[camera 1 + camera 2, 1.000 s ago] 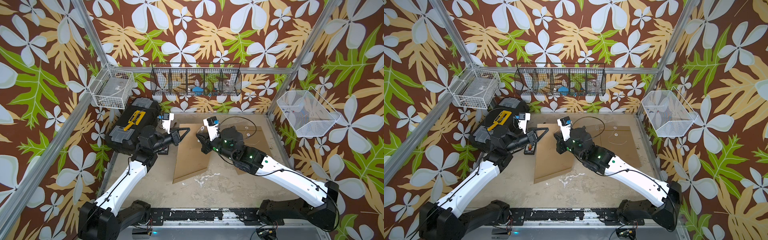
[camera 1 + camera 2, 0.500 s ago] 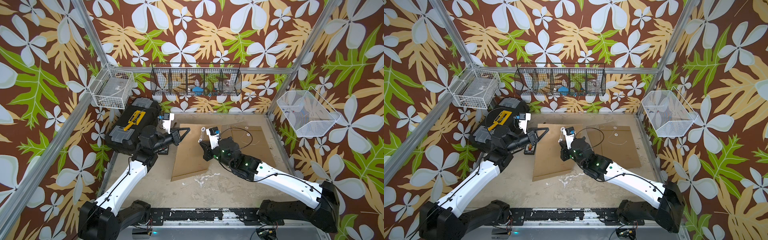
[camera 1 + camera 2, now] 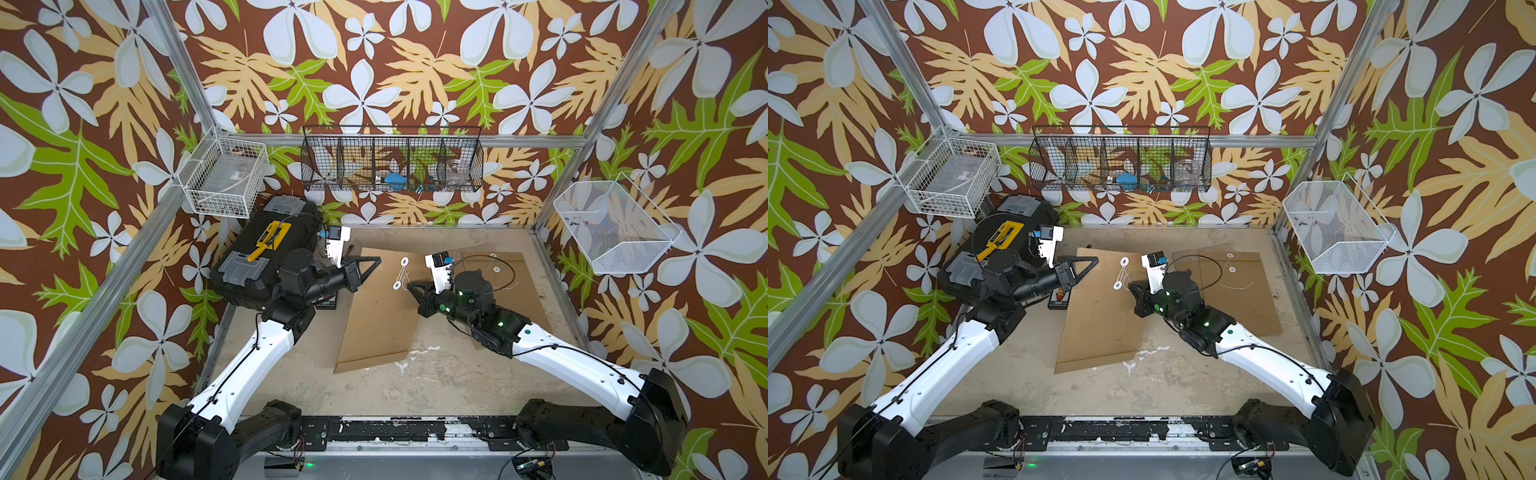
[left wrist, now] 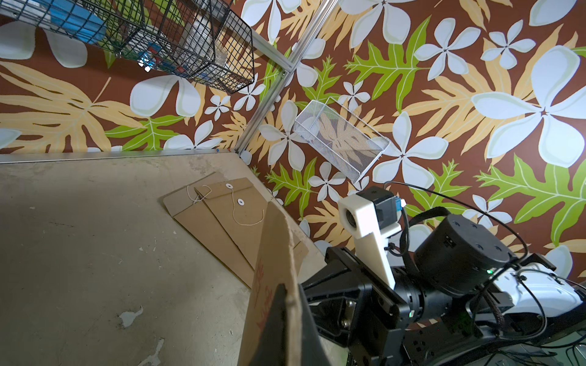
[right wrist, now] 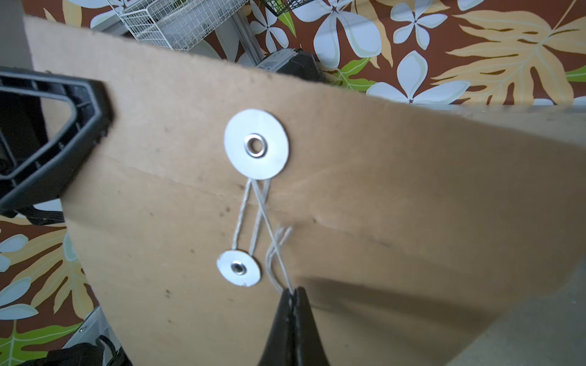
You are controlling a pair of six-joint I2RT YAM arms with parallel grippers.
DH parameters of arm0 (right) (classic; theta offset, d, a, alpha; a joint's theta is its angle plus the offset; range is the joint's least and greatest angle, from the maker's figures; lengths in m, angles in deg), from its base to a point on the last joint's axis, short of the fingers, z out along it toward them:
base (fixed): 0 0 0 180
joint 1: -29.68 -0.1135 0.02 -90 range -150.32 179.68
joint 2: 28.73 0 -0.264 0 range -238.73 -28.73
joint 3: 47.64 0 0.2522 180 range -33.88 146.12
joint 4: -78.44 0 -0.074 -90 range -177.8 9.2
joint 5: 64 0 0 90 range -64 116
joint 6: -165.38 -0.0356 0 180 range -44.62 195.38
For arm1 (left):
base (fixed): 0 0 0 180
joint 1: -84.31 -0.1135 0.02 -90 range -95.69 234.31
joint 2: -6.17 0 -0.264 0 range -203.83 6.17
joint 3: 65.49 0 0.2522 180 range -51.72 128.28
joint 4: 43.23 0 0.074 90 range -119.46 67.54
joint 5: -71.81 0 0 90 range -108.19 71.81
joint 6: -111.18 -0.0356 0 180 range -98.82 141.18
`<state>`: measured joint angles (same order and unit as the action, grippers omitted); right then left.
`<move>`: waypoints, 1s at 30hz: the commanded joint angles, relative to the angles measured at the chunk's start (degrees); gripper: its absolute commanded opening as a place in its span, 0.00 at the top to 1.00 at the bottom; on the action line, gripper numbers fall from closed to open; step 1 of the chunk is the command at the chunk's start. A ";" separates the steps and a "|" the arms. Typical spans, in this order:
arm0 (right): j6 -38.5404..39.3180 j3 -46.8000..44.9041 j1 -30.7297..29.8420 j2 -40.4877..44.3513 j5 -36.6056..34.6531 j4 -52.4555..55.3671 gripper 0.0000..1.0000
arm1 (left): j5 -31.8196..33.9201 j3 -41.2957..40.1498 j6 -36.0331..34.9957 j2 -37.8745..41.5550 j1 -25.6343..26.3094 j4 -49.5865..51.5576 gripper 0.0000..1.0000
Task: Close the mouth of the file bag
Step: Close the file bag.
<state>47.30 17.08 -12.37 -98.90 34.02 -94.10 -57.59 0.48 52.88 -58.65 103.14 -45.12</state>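
Left gripper (image 3: 373,264) pinches the bag (image 3: 380,320) corner, propping it steady so the right gripper (image 5: 293,296), clamped on the string (image 5: 276,250), can likely wind the discs (image 5: 256,144).

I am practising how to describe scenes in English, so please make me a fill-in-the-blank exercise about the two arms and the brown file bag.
1. While the left pincer holds the file bag by its edge, the right pincer is shut on its white ____.
2. The string runs between ____ white discs on the file bag.
3. The black toolbox has a ____ handle.

Missing words: string; two; yellow.
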 commanded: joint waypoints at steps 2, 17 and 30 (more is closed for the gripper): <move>0.74 -1.24 1.21 1.10 3.11 2.44 1.00 | 0.64 0.95 -1.82 0.35 -0.20 -1.46 1.00; -2.50 -2.30 1.27 -0.28 6.32 -1.52 0.87 | -0.49 0.50 -0.33 -0.13 -0.19 -3.22 1.00; -6.79 -0.77 1.48 -3.81 3.71 -7.66 0.73 | -1.38 -0.26 0.73 0.44 -0.11 -4.19 1.00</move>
<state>42.43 15.85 -11.10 -102.55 39.02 -98.21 -58.13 0.37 53.06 -58.41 103.12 -46.65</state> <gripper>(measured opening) 0.265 0.061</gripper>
